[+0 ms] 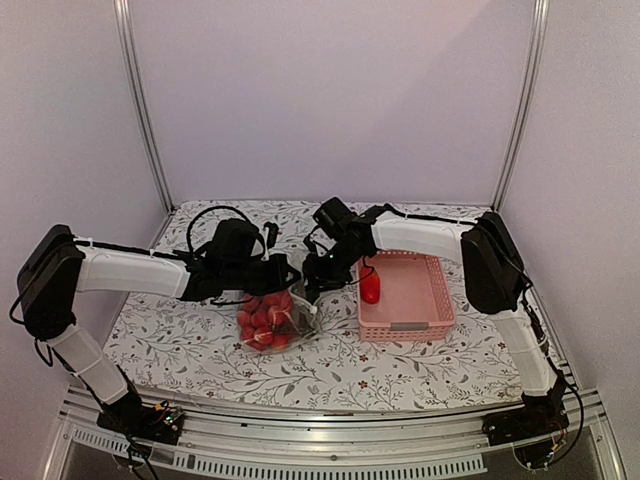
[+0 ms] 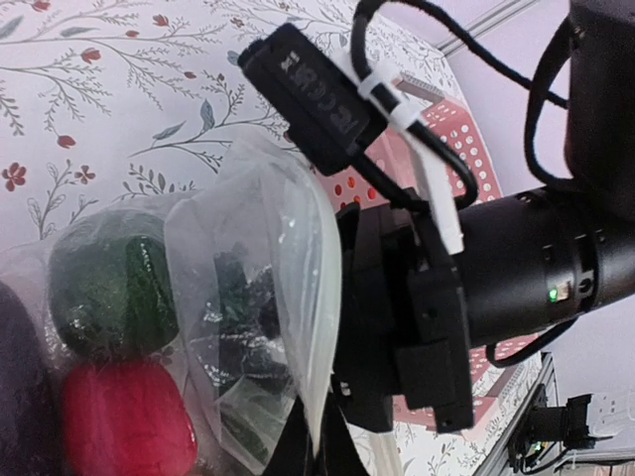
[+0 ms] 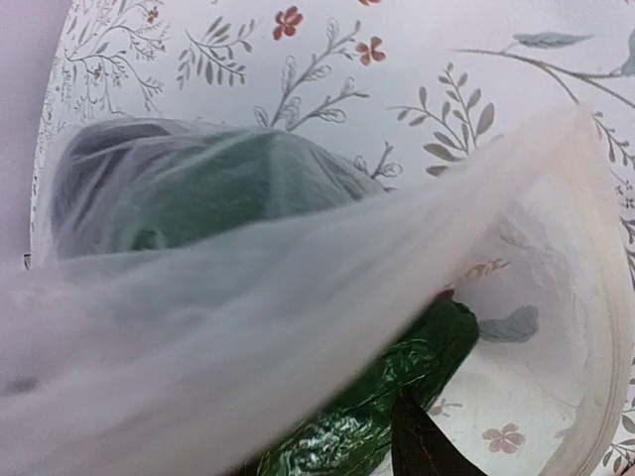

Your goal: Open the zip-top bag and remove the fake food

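Zip-top bag [image 2: 263, 258] of thin, crinkly, translucent plastic film; fake food [image 2: 124, 416] of glossy moulded plastic; basket [image 1: 405, 332] of pink slotted plastic; counter [image 1: 190, 345] under a matt, floral-printed covering.

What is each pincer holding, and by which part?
The left pincer is shut on the bag, at the rim of its opening. The right pincer is inside the opening, near the cucumber; whether it grips anything cannot be told.

The tablecloth [image 1: 200, 345] is white, printed with grey-green leafy sprigs and small red flowers. The zip-top bag [image 1: 305, 322] is clear, and through it show a red berry cluster [image 1: 262, 318], a glossy green cucumber [image 3: 377, 416] and a dark green avocado [image 2: 109, 283]. To its right the slotted basket [image 1: 432, 300] is pink, with a red piece [image 1: 371, 288] inside.
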Tool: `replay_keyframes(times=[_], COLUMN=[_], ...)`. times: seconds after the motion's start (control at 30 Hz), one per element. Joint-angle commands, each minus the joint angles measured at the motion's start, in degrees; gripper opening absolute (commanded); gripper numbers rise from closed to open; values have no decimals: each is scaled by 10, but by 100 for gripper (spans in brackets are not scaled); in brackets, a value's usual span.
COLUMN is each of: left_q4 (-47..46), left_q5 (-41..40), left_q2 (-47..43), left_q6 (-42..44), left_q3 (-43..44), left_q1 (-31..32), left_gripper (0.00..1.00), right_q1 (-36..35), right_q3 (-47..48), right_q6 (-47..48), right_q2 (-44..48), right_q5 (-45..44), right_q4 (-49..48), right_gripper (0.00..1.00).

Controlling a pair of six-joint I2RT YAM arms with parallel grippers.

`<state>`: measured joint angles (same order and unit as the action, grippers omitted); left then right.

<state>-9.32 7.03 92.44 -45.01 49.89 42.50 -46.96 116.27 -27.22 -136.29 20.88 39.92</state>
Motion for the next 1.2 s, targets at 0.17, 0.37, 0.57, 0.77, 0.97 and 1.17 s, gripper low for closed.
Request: replay_keyframes(times=[0.17, 0.37, 0.57, 0.77, 0.97, 1.17], left_q4=[-8, -7, 5, 14, 14, 9], left_q5=[-11, -13, -13, -18, -22, -35], left_q2=[7, 11, 17, 18, 12, 5], left_q6=[-9, -9, -10, -14, -33, -52], left_q3=[-2, -1, 7, 9, 5, -2], left_q1=[9, 8, 8, 8, -1, -5], left_gripper=[0, 0, 0, 0, 0, 0], right_q1=[-11, -12, -11, 5, 17, 22], right_q3=[-63, -41, -35, -61, -155, -244], right_q6=[-24, -33, -46, -84, -112, -131], right_q2=[10, -36, -52, 16, 93, 165], right_q5=[-30, -35, 19, 67, 63, 41], right_q4=[-9, 6, -4, -74, -194, -293], right_gripper=[50, 52, 38, 15, 5, 5])
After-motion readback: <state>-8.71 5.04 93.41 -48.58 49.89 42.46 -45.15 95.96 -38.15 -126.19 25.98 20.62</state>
